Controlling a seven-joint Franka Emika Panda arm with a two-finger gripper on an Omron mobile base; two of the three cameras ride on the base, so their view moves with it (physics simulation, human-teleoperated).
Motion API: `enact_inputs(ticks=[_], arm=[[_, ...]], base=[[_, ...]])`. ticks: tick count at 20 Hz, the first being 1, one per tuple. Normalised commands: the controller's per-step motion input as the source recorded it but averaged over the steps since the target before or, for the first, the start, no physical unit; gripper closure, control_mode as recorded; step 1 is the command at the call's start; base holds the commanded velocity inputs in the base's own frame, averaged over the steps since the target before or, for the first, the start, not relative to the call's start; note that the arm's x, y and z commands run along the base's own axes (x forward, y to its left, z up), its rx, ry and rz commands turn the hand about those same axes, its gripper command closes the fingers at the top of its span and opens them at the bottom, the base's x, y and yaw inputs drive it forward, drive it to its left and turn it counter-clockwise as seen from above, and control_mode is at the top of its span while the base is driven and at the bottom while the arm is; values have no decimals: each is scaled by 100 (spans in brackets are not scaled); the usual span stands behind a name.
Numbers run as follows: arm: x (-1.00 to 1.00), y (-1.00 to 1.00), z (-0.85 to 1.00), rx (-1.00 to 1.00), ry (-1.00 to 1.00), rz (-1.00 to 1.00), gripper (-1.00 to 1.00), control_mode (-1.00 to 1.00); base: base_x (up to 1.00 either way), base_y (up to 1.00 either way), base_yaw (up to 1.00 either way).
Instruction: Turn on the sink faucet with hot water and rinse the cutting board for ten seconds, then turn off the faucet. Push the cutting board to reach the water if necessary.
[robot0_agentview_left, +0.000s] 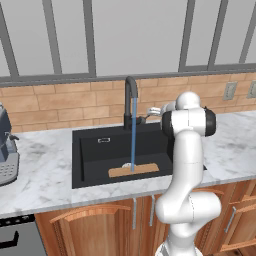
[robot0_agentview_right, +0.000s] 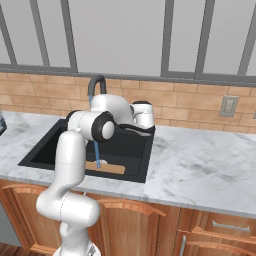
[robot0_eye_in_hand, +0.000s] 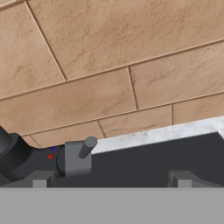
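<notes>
Blue water (robot0_agentview_left: 133, 132) is running in a thin straight stream from the spout of the sink faucet (robot0_agentview_left: 130, 100), and you can see it land on the cutting board (robot0_agentview_left: 134, 170). That tan board lies flat on the floor of the black sink (robot0_agentview_left: 90, 160), toward the front wall and right of the basin's middle. Your gripper (robot0_eye_in_hand: 111, 180) sits at the back of the basin beside the faucet's base, with its jaws spread wide and nothing between them. Through the hand camera you have the faucet's small grey lever (robot0_eye_in_hand: 86, 147) just above the left fingertip (robot0_eye_in_hand: 40, 179), the brick backsplash (robot0_eye_in_hand: 109, 65) behind it, and the marble counter (robot0_agentview_left: 45, 170) edge beyond
</notes>
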Motion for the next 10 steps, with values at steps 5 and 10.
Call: enact_inputs(ticks=[5, 10], arm=[[0, 0, 0, 0, 0, 0, -100, -100], [0, 0, 0, 0, 0, 0, -100, -100]], base=[[0, 0, 0], [0, 0, 0]])
